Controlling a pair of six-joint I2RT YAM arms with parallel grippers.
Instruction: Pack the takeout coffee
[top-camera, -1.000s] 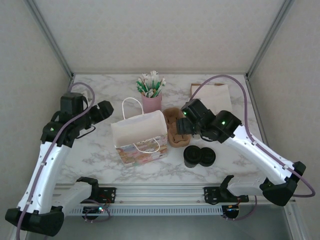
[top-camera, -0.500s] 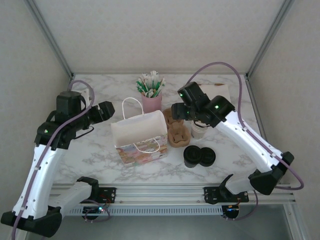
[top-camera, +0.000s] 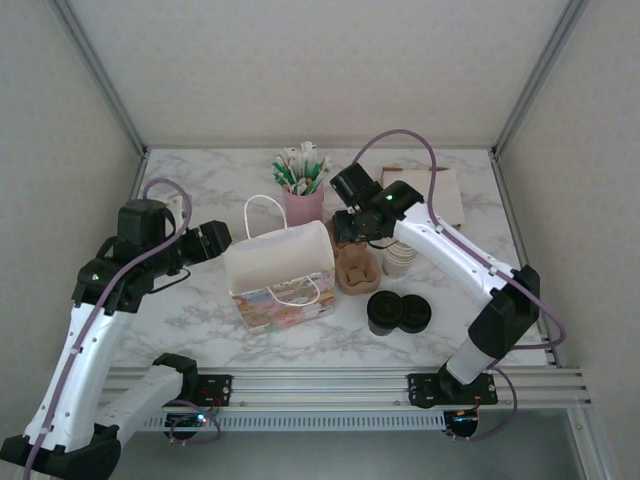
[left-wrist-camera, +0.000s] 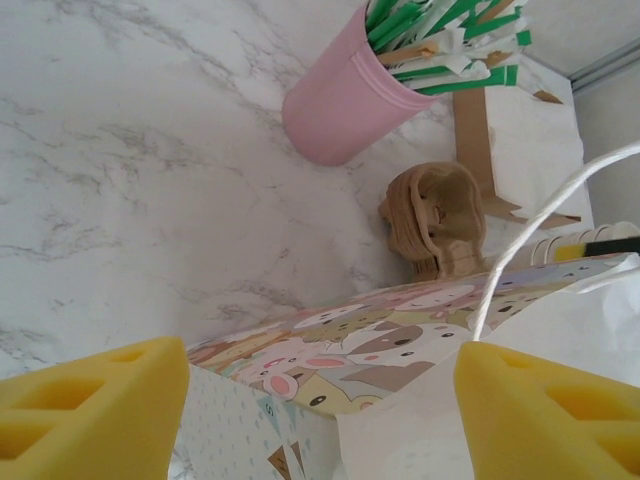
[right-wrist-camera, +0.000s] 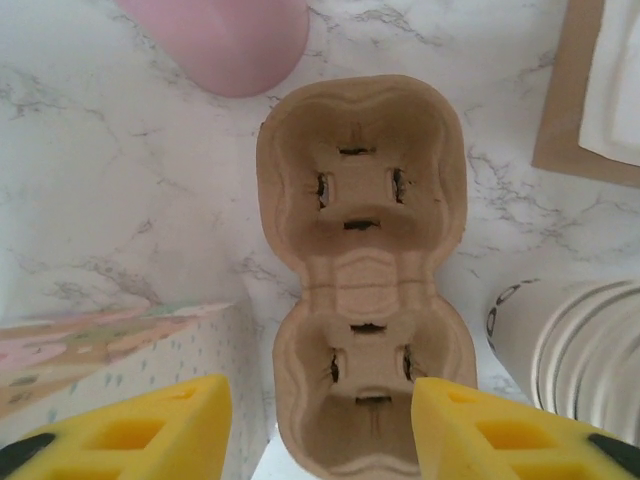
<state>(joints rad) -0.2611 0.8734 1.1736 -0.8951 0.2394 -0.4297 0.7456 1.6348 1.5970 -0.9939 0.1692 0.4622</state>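
Observation:
The takeout coffee is out of view. A brown pulp cup carrier lies right of the white paper bag with cartoon animals on its sides. My right gripper hovers open over the carrier's near cell, a yellow finger on either side. At the bag's left end my left gripper is open, with the bag's upper corner between its fingers and untouched. A stack of lidless cream cups lies just right of the carrier.
Black lids sit in two piles in front of the carrier. A pink cup of green straws stands behind the bag. White napkins on brown card lie at the back right. A metal rail runs along the table's near edge.
My right arm has swung back and left, from above the cups and lids to over the carrier, and its jaws have narrowed. My left gripper has edged toward the bag.

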